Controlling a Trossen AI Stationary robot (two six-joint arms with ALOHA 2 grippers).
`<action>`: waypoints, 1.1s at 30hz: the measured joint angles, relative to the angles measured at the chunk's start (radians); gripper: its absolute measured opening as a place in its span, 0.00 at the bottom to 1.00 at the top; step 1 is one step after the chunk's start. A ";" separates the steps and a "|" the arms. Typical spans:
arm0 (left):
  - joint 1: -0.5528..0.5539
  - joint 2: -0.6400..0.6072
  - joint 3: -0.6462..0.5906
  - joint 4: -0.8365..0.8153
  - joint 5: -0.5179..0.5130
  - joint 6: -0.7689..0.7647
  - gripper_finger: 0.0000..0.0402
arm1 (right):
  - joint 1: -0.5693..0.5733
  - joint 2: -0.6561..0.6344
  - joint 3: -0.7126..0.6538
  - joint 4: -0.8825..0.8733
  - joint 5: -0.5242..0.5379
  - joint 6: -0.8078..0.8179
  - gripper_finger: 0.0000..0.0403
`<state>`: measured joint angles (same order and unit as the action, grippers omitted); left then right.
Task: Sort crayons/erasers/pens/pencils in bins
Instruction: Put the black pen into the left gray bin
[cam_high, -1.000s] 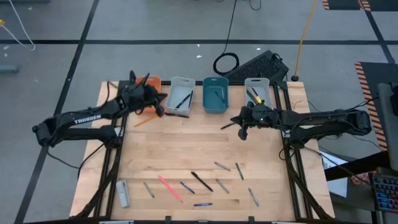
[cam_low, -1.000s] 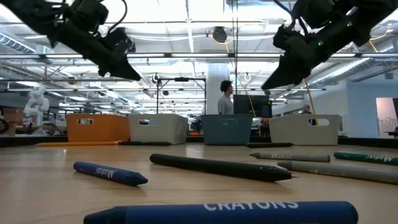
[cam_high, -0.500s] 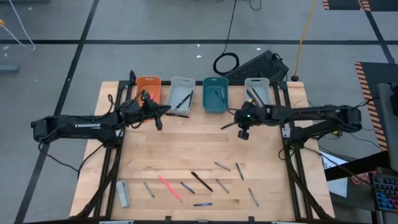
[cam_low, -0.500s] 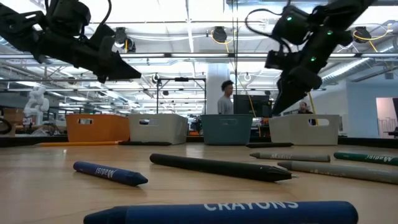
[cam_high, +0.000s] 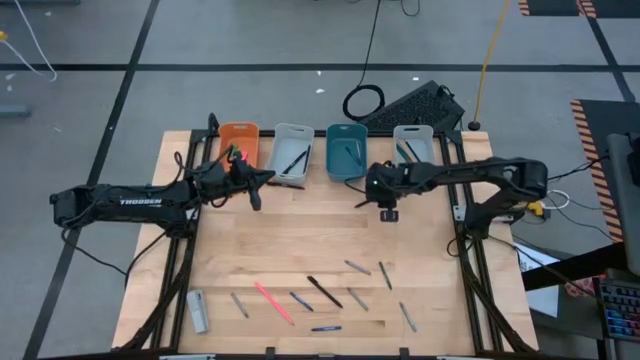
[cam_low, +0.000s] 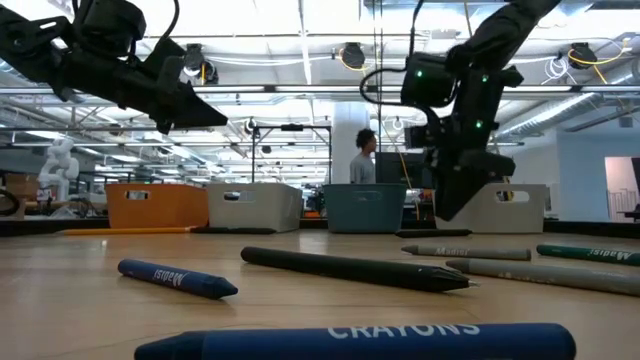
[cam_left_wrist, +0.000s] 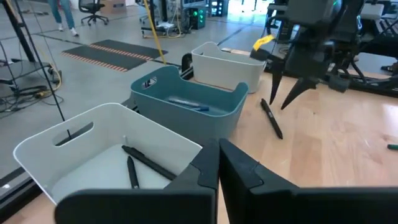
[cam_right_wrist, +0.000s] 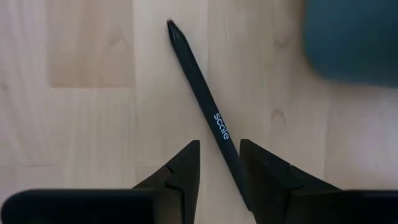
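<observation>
A black pen lies on the wood just in front of the teal bin. My right gripper hangs over it, open, pointing down, one finger on each side of the pen, clear of the table. My left gripper hovers shut and empty in front of the orange bin and the left grey-white bin, which holds black pens. Another grey-white bin stands at the far right. I cannot make out the erasers.
Loose crayons and pens lie near the table's front edge: a pink-red one, a black pen, a blue crayon and several grey ones. A pale block lies at the front left. An orange pencil lies before the orange bin.
My right gripper has swung toward the table's left, tipped from a slant to pointing straight down, and come lower over the black pen. My left gripper drew back from above the bins toward the near edge, then stayed still.
</observation>
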<state>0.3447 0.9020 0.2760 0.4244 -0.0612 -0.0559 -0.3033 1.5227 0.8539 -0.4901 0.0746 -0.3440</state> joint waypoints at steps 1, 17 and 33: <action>0.000 0.000 0.000 0.000 0.000 0.000 0.01 | -0.006 0.011 0.000 0.000 0.000 -0.008 0.27; 0.000 0.000 0.000 -0.002 -0.018 -0.002 0.01 | -0.090 0.072 0.000 0.007 -0.052 -0.112 0.26; -0.003 0.000 0.000 -0.004 -0.018 -0.002 0.02 | -0.089 0.124 0.003 -0.070 -0.113 0.023 0.15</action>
<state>0.3416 0.9024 0.2760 0.4202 -0.0792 -0.0578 -0.3927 1.6466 0.8566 -0.5601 -0.0389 -0.3205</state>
